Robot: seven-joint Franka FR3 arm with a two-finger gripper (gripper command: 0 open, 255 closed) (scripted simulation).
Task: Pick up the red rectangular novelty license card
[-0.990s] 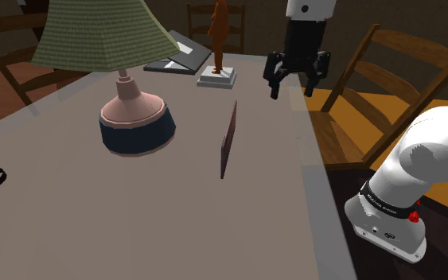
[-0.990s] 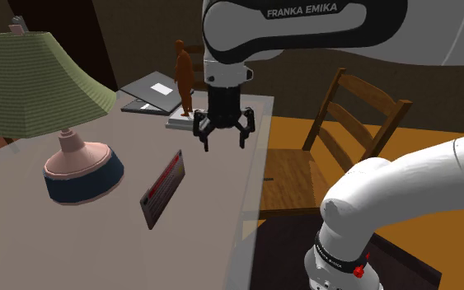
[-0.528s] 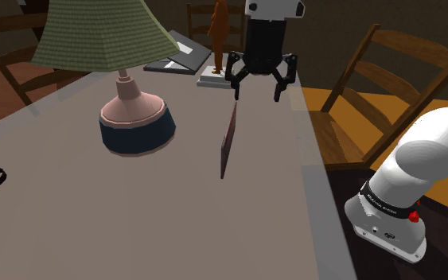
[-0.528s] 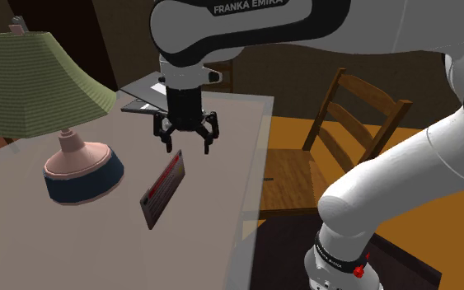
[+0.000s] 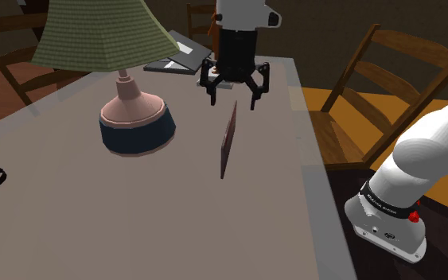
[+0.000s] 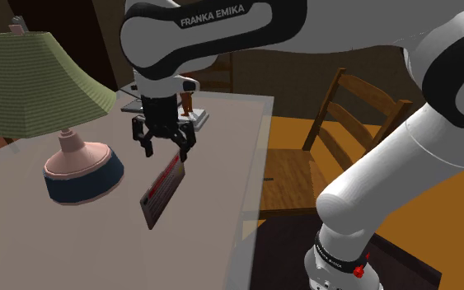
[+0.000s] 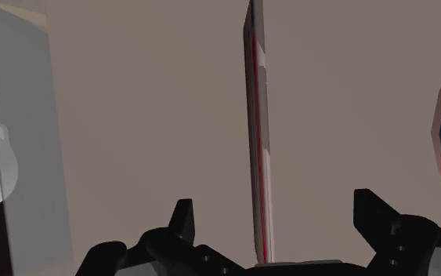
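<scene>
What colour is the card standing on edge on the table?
Red: the card shows clearest in the second exterior view.

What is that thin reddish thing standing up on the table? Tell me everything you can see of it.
It is a thin rectangular card, dark red with pale markings on its face that are too small to read. It stands upright on one long edge on the grey-brown table and touches nothing else. The open end effector hovers above one end, a finger on either side, not touching it.

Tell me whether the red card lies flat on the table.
No, the red card stands upright on its edge on the table.
</scene>
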